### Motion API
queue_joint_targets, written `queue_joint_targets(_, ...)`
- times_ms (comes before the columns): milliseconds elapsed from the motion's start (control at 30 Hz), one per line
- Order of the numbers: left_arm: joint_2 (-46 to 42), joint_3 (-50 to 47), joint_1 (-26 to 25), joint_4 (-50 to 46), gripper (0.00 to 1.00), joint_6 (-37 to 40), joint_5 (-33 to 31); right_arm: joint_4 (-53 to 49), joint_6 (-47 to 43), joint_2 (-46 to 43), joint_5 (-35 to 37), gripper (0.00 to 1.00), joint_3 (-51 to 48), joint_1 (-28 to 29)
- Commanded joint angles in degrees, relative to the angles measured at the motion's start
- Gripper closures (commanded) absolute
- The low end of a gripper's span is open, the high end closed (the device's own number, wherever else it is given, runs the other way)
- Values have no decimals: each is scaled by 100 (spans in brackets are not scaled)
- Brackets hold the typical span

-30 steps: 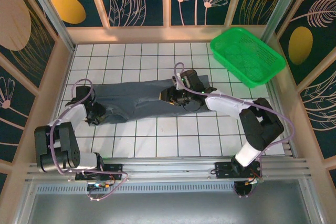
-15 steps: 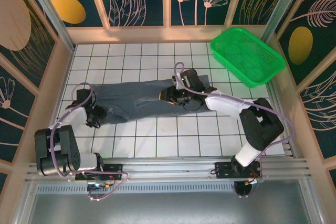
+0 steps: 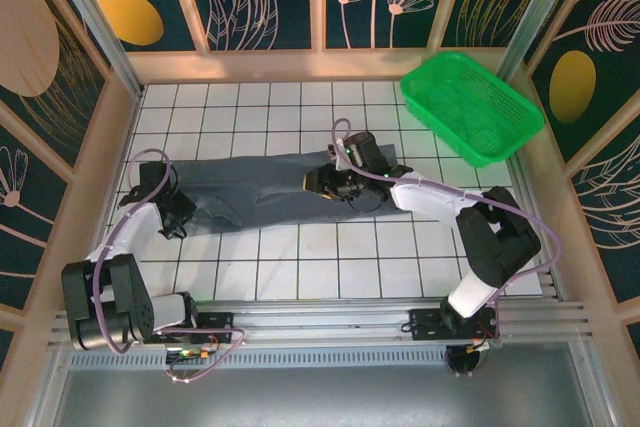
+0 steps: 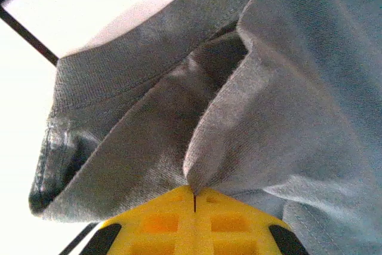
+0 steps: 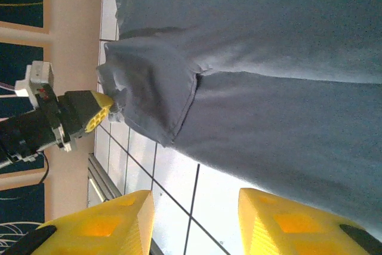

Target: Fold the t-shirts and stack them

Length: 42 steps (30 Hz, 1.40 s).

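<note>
Slate-grey t-shirt (image 3: pixel 260 182) lies stretched 9-to-3 o'clock across your tiled table (image 3: pixel 300 257) from above, left tool (image 3: pixel 178 215) at its 9 o'clock end, right tool (image 3: pixel 318 183) toward 3. Left wrist: your tool pinches a cloth fold tight. Right wrist: your tool stands half-wide, holding nothing.

You have the t-shirt (image 3: pixel 250 185) stretched left to right across the middle of the table (image 3: pixel 300 267). The left gripper (image 3: pixel 180 213) is at its left end, and the right gripper (image 3: pixel 322 182) is over its right part. The basket (image 3: pixel 470 107) stands in the far right corner.
</note>
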Motion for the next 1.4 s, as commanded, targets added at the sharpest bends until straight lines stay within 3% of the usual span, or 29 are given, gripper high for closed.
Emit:
queue_joint_targets(0, 30, 165, 25, -320, 98, 231, -522, -4, -55, 128, 22, 58, 123, -23)
queue_joint_targets(200, 413, 497, 26, -310, 98, 456, -782, -116, -95, 92, 48, 58, 154, -26)
queue_joint_targets(367, 466, 426, 26, -191, 80, 494, -494, -135, -87, -20, 96, 58, 31, -28)
queue_joint_targets(767, 631, 393, 26, -68, 87, 566, -318, -76, -47, -89, 97, 58, -65, -23)
queue_joint_targets(933, 605, 332, 34, -109, 71, 582, -334, -101, -61, -88, 97, 58, -73, -31)
queue_joint_targets(1100, 768, 295, 30, -27, 73, 521, -103, -87, -56, -85, 79, 58, -99, -23)
queue_joint_targets(1367, 877, 216, 26, -94, 81, 573, -266, -41, -36, -81, 87, 58, -116, -32)
